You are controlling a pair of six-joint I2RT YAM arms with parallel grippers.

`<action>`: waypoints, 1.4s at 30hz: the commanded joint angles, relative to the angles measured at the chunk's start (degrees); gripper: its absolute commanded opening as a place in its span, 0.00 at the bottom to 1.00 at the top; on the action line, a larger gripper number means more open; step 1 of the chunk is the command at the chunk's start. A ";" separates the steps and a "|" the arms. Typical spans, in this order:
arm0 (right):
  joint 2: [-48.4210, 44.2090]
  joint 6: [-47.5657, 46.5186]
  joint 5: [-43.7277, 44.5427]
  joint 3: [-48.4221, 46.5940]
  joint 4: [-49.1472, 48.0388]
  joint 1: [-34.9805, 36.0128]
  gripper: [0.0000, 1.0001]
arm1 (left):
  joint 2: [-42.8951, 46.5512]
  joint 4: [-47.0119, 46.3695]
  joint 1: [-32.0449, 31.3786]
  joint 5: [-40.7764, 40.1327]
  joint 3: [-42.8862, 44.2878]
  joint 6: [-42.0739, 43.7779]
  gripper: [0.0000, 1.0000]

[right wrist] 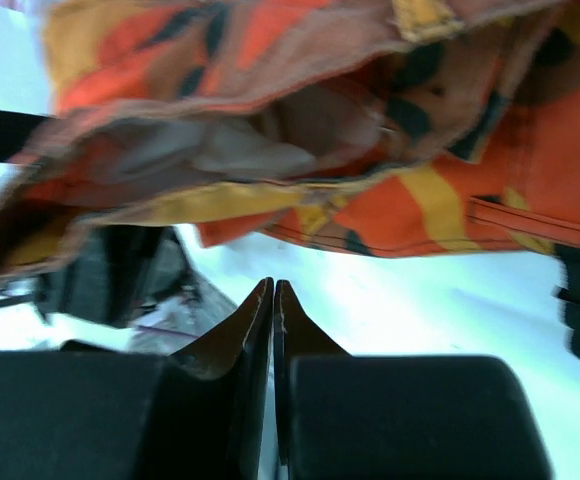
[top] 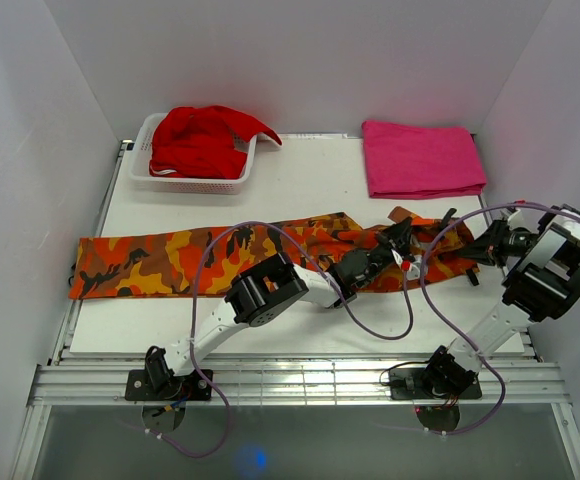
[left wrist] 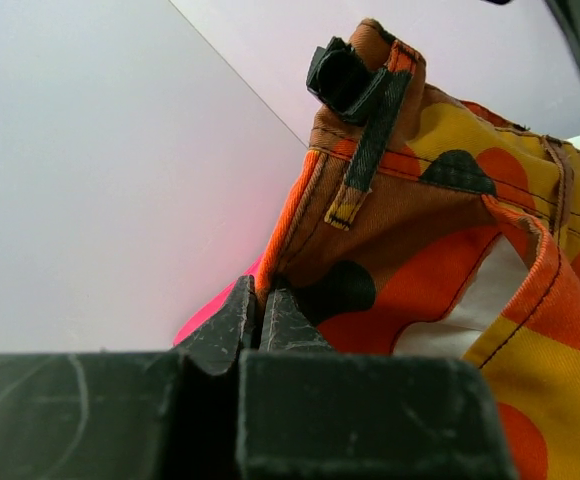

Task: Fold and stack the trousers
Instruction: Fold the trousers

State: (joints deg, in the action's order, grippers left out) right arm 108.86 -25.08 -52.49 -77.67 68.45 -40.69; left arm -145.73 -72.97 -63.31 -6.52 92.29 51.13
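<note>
Trousers [top: 220, 255] in orange, yellow and black camouflage lie stretched in a long strip on the table [top: 300, 180]. The waist end is just on the arms' side of the pink cloth [top: 420, 158], and the legs run well away from it toward the left arm's side. The fabric looks like a middling cotton twill: soft and limp, light enough for one gripper, not slippery, with nothing to break (though it will likely sag and drag wherever it goes unsupported). The left gripper [left wrist: 260, 315] is closed, with a seamed edge near the waistband pinched between its tips, below a dark belt loop [left wrist: 370, 140]. The right gripper [right wrist: 273, 300] has its tips pressed together with nothing between them, and the waist fabric is just beyond. The best holds, I judge, are the stitched waistband and the hems, where doubled cloth resists slipping. Both corners of one end should be taken together so the fold lands square.
</note>
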 commanded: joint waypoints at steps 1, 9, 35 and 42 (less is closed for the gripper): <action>-2.95 -2.08 6.07 2.69 -4.89 -0.62 0.08 | 3.70 -3.23 0.12 -1.30 1.93 0.19 0.00; -1.29 9.33 6.17 8.15 -19.12 5.26 0.08 | 4.23 -3.14 0.12 0.11 2.02 0.63 0.00; 0.83 46.09 0.56 25.55 -62.81 7.20 0.38 | 27.68 13.62 -2.35 6.43 -23.12 -16.50 0.69; -0.40 43.63 -0.69 27.83 -59.93 6.41 0.62 | 30.07 37.79 2.04 11.27 -14.25 -29.06 0.86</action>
State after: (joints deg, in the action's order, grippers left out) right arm 109.54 20.84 -55.75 -52.10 6.72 -33.98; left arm -118.48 -50.65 -64.23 2.92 74.28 31.46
